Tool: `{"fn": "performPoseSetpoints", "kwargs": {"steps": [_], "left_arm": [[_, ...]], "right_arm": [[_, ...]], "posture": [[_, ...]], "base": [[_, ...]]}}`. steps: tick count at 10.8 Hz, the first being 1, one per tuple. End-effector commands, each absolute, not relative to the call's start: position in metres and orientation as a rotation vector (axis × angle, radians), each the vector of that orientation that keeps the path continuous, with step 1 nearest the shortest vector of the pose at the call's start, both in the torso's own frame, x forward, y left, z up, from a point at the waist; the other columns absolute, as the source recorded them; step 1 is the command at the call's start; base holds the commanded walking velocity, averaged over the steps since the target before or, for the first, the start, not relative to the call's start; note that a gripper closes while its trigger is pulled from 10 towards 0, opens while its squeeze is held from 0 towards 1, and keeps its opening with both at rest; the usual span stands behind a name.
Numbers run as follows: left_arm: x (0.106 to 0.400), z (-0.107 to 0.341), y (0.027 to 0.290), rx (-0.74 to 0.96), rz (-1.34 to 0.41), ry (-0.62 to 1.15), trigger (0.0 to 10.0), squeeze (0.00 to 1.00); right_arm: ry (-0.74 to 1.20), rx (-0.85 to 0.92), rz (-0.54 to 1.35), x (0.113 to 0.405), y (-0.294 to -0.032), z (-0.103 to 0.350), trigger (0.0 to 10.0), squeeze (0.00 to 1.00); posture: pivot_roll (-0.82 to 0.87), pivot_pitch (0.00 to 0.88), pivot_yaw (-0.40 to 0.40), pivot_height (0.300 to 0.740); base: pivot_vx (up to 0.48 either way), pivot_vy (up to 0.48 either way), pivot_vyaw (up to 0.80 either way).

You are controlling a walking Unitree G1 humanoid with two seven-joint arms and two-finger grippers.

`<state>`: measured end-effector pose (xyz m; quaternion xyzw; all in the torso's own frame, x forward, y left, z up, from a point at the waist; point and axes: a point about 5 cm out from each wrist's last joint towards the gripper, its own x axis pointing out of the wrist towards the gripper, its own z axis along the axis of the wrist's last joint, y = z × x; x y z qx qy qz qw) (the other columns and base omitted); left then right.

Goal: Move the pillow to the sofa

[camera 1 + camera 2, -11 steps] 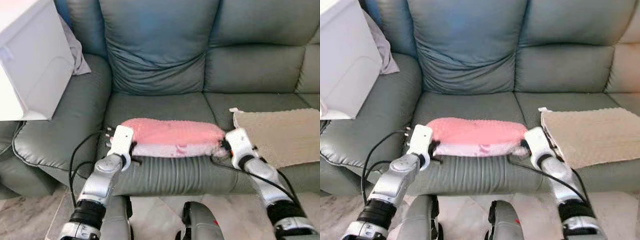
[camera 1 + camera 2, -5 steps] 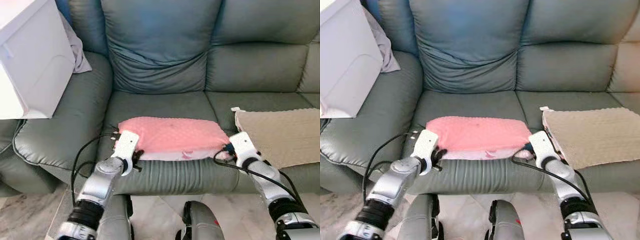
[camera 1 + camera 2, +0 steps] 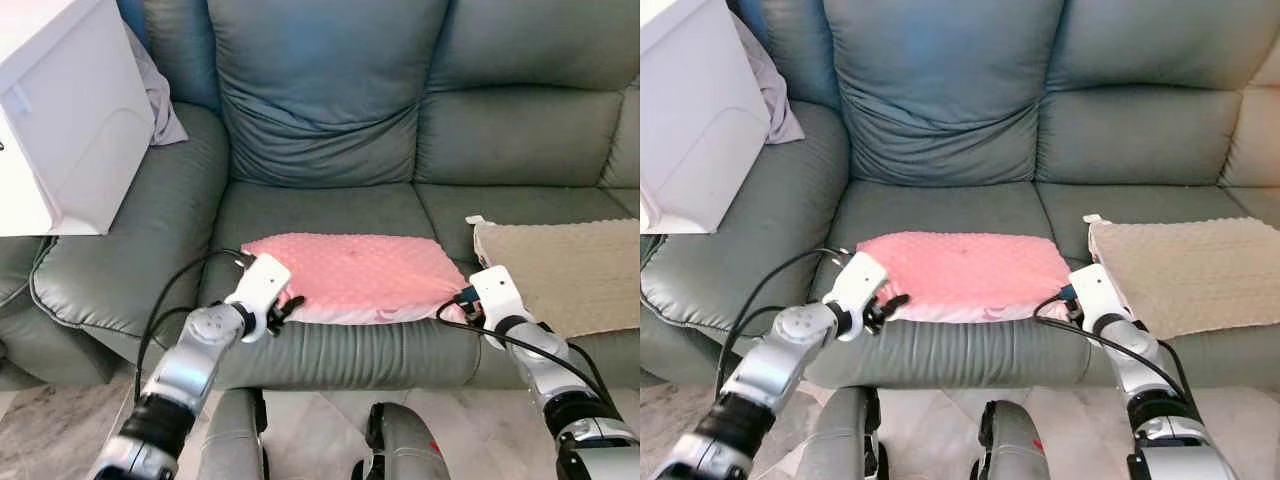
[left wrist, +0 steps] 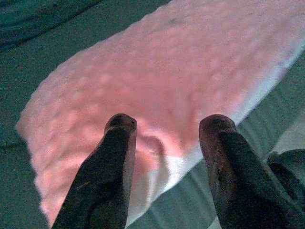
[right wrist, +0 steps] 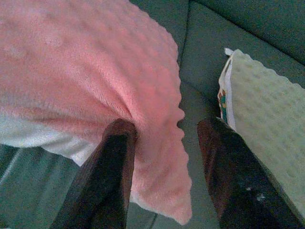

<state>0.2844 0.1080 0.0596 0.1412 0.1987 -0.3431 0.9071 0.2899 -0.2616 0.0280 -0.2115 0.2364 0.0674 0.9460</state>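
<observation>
A pink dotted pillow [image 3: 350, 275] lies flat on the left seat of the grey-green sofa [image 3: 320, 205], near the front edge. My left gripper [image 3: 282, 306] is at the pillow's front left corner. In the left wrist view its fingers [image 4: 119, 131] stand open, with the pillow's pink top and white edge [image 4: 167, 95] just ahead of them. My right gripper [image 3: 463, 299] is at the front right corner. It is open too, and the pillow's corner [image 5: 157, 143] lies loosely between its fingers [image 5: 217, 138].
A beige dotted pillow [image 3: 560, 265] lies on the right seat, close to my right arm. A white box [image 3: 60, 110] rests on the left armrest, with a grey cloth [image 3: 160, 95] behind it. Pale floor [image 3: 320, 440] shows below the seat's front edge.
The pillow has gone from bunched and held between both grippers to lying flat on the seat. Both grippers have drawn back to its front corners.
</observation>
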Motion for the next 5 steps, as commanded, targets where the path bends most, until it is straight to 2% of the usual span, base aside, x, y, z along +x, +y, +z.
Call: {"fn": "performPoseSetpoints", "kwargs": {"steps": [1,5], "left_arm": [[0.283,0.065,0.107,0.289,-0.753,0.376,10.0,1.0],[0.298,0.079,0.142,0.116,-0.633,0.314,10.0,1.0]], "right_arm": [[0.5,-0.428,0.113,0.289,-0.269,0.029,10.0,1.0],[0.468,-0.451,0.081,0.295,-0.27,0.034,10.0,1.0]], "posture": [[0.0,0.041,-0.024,0.63],[0.01,0.025,-0.028,0.63]], "base": [[0.0,0.0,0.0],[0.0,0.0,0.0]]}}
